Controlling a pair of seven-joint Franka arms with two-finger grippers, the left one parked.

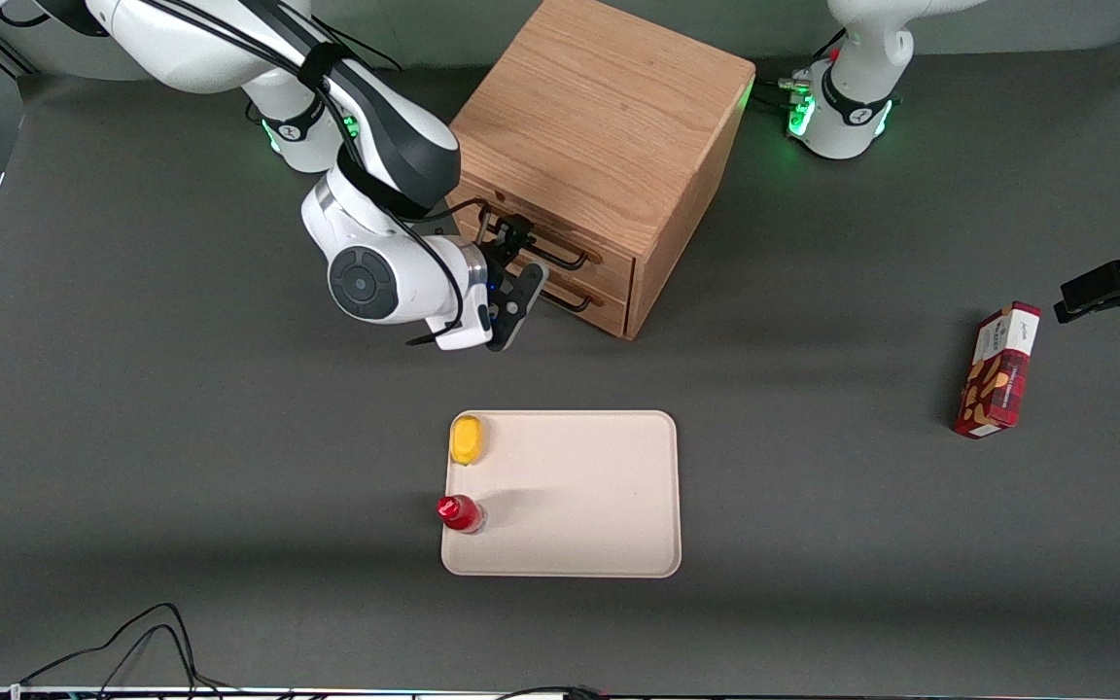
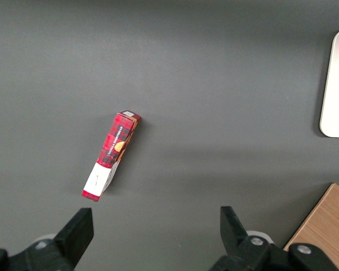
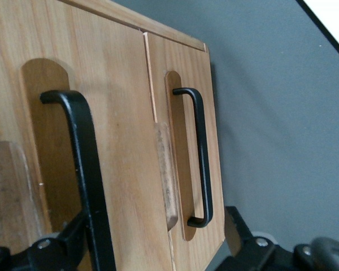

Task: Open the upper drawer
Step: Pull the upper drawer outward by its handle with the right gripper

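My tool [image 1: 519, 267] is at the cabinet's [image 1: 609, 126] drawer face, fingers spread wide, one on each side of the upper drawer's [image 1: 560, 255] black bar handle [image 3: 82, 169]. Not closed on anything yet. Wrist cam confirms the bar sits between my fingers [image 3: 237, 237], close up, running toward the camera.

Upper drawer looks fully shut: its front is flush with the lower drawer [image 1: 587, 297] just under it. Lower handle [image 3: 199, 158] is just beside my tool, so I need to keep the lower finger off it.

How I'd do the step:
- close the fingers on the upper bar only, near mid-span if reach allows, so the pull doesn't rack the drawer
- pull straight out along the drawer axis, square to the cabinet front, which sits angled on the bench [image 1: 132, 437]
- go slow; the cabinet could slide if the drawer sticks

Rest of the scene is well clear of my tool: tray [image 1: 599, 486] nearer the front camera, with a yellow item [image 1: 467, 439] and a red-capped bottle [image 1: 460, 513] on its edge; red box [image 1: 997, 369] toward the parked arm's end.
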